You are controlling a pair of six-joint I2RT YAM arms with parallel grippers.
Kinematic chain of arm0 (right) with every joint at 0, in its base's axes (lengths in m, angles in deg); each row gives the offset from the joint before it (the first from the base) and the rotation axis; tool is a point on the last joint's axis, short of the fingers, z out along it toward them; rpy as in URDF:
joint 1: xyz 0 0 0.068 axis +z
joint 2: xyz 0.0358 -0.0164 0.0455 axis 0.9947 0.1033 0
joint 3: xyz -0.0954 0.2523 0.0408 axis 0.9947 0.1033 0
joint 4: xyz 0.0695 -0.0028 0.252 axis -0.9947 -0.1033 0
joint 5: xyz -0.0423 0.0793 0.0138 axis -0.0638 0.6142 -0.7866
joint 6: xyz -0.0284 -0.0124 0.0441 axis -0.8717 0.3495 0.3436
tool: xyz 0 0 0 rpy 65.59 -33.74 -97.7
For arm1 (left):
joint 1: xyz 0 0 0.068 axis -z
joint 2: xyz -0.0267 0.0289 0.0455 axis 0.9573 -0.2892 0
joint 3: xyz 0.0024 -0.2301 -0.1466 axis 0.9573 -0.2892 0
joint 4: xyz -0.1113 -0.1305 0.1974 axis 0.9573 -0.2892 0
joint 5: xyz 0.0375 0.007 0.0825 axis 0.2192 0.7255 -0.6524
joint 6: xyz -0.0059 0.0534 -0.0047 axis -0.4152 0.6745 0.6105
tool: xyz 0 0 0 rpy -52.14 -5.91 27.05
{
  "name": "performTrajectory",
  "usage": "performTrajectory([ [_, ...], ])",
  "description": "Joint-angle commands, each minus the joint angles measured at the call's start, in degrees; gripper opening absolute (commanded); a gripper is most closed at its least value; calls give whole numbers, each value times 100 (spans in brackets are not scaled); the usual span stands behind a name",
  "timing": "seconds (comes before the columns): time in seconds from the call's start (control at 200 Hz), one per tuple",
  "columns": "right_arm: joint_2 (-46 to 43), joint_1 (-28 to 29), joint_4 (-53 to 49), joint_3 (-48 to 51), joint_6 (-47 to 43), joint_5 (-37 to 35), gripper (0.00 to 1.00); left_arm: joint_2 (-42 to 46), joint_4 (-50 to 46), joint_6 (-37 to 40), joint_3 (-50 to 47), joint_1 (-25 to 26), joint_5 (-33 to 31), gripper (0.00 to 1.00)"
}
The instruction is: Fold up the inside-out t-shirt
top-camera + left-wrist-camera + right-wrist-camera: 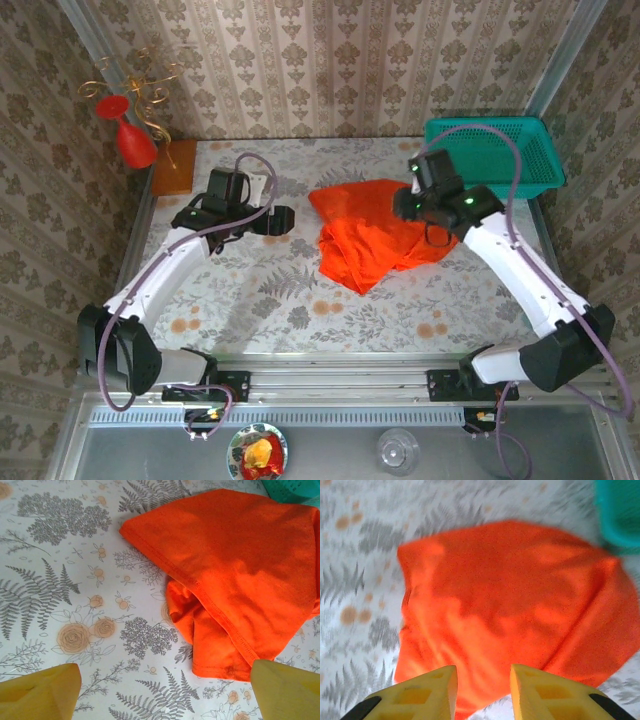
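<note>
Yellow fingertips [420, 695] of the right gripper [482, 690] sit closest to the lens in the right wrist view. They're only a narrow gap apart with nothing pinched between them as far as I can see, just orange cloth lying underneath. That view is pretty blurry tbh.

From the top camera, the right arm [520, 270] slants from its near-right base up and inward, wrist hanging over the right side of the inside-out t-shirt [365, 240]. The left arm [165, 270] angles from the near-left base toward the far middle. The left gripper [280, 218] hangs well above the bench, pointing at the shirt but stopping short of it, with its jaws spread wide and empty.

The shirt is a bright orange, soft, rumpled heap around the middle of the bench [260, 290], between the two grippers and just left of the teal basket [500, 150]. The left wrist view shows a stitched hem running across a folded-over flap. The bench top has a pale fern-and-flower print, and the basket looks like perforated plastic.
</note>
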Motion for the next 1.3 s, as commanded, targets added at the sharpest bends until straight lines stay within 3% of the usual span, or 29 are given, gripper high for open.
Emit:
performTrajectory([
  [0.0, 397, 535, 47, 471, 151, 219, 36, -29, 129, -146, -105, 37, 183, 89],
  [0.18, 1113, 1418, 320, 972, 498, -162, 45, -130, 176, -155, -113, 24, 240, 89],
  [0.46, 2467, 2009, 472, 848, 737, -499, 53, -228, 175, -120, -100, -18, 262, 88],
  [0.6, 2706, 2056, 485, 980, 865, -695, 48, -228, 184, -111, -123, -33, 271, 88],
  [0.65, 2705, 2060, 506, 1076, 904, -763, 42, -231, 182, -103, -124, -38, 271, 88],
  [0.91, 1719, 2054, 284, 1417, 1074, -1306, 0, -341, 343, -81, -128, -15, 342, 88],
  [1.18, -75, 2042, -554, 1305, 947, -2276, 0, -390, 1026, 262, -107, 280, 354, 87],
  [1.29, -789, 1958, -701, 1202, 813, -2476, 0, -475, 1386, 539, -18, 693, 516, 87],
])
